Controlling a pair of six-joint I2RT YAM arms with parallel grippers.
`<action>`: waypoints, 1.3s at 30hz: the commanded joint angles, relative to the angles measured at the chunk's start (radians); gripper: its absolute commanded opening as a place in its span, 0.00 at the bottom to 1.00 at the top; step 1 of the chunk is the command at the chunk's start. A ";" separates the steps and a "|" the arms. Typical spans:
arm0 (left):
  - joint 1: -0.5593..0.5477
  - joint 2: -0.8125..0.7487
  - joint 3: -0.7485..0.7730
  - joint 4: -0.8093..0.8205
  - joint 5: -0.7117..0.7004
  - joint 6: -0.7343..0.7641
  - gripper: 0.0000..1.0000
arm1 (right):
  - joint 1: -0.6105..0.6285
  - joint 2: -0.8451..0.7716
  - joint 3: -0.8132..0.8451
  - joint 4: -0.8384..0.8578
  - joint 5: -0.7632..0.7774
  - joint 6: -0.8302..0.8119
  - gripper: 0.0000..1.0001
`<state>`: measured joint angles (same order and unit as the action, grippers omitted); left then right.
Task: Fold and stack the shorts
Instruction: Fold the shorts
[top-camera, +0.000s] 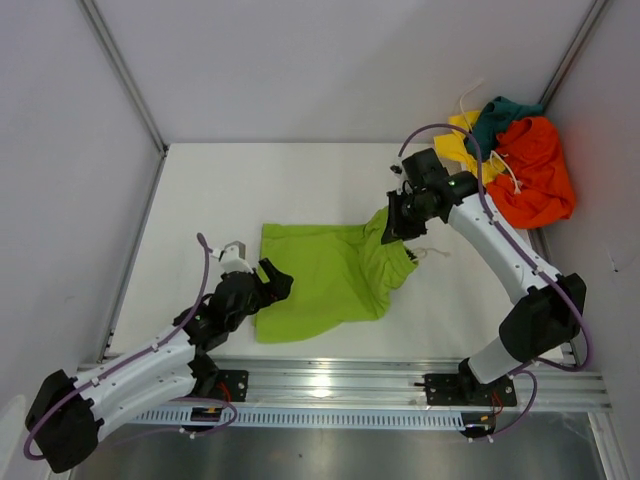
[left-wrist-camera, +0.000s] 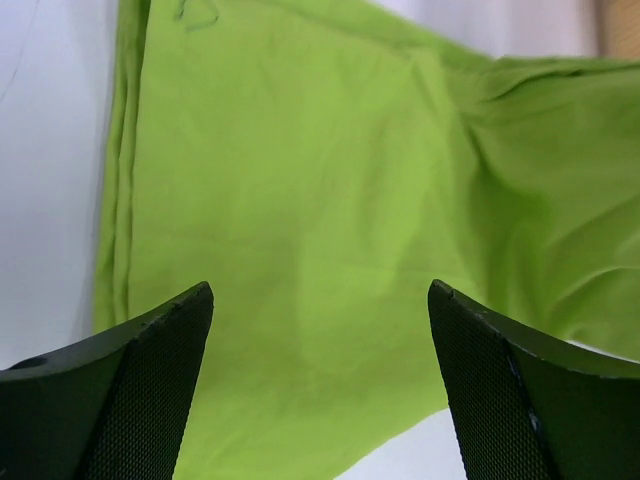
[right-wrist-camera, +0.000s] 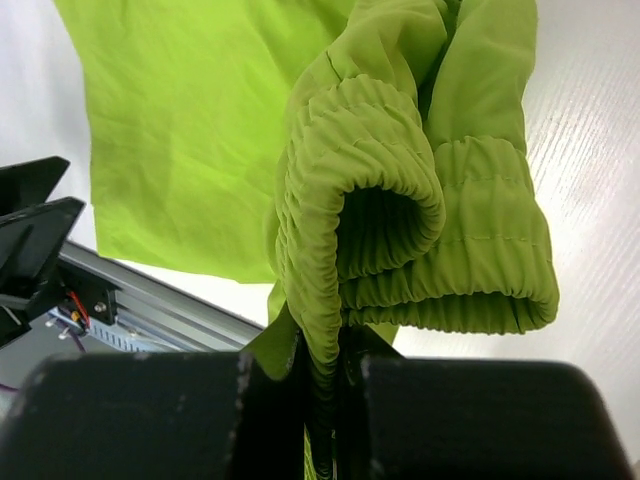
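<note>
Right pincer (top-camera: 398, 218) pressed together on the elastic waistband of the lime green shorts (top-camera: 318, 275), holding that end raised off the surface (top-camera: 250, 185) at centre frame. The rest of the cloth lies flat, running left to the left pincer (top-camera: 270, 282), which is spread wide over the left edge, gripping nothing. To fold well: carry the waistband low and straight across to the hem, edges matched, no dragged wrinkles. Other shorts (top-camera: 525, 170) are heaped at upper right.
</note>
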<state>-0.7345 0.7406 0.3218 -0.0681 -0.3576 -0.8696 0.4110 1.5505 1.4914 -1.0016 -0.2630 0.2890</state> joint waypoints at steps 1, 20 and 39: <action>0.024 0.020 -0.026 -0.039 0.029 0.032 0.90 | 0.052 0.011 0.082 -0.043 0.126 0.073 0.00; 0.305 0.146 -0.148 0.169 0.226 0.098 0.73 | 0.071 0.109 0.197 -0.137 0.263 0.078 0.00; 0.336 0.529 -0.161 0.594 0.339 0.041 0.20 | 0.014 0.180 0.303 -0.219 0.409 0.050 0.00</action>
<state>-0.4072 1.1881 0.1833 0.3946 -0.0803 -0.8070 0.4469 1.7180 1.7325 -1.1969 0.0780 0.3588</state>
